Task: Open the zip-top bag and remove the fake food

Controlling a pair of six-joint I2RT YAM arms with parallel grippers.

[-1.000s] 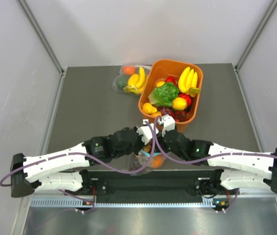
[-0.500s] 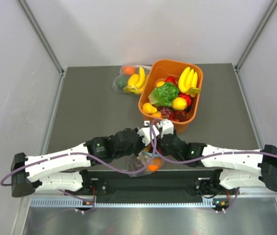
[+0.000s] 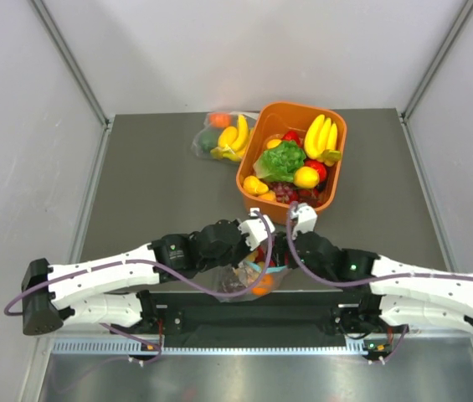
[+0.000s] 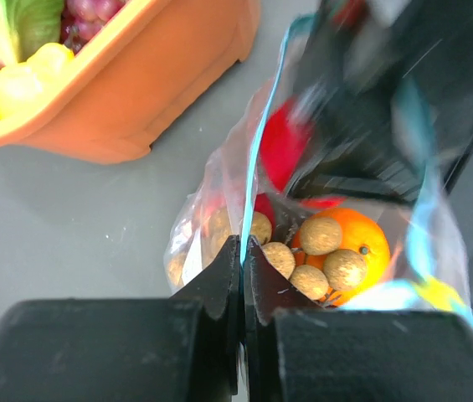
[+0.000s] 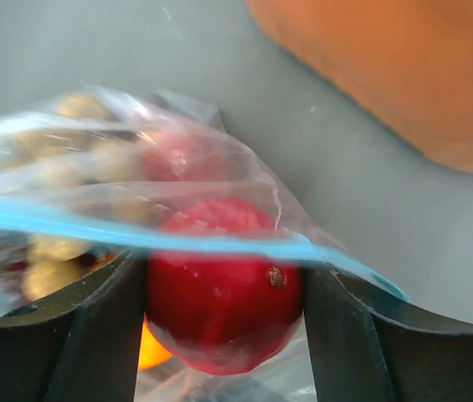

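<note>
Clamping the opened clear crinkly zip-top bag lip, left end effector steadies it; right end effector grips the red plastic apple, nothing removed yet.

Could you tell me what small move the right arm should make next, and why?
Probably tighten the right gripper on the apple before withdrawing. Its fingers flank the apple inside the bag, though a firm grip is unclear, and the left gripper pinches the zip strip, holding the mouth open.
</note>
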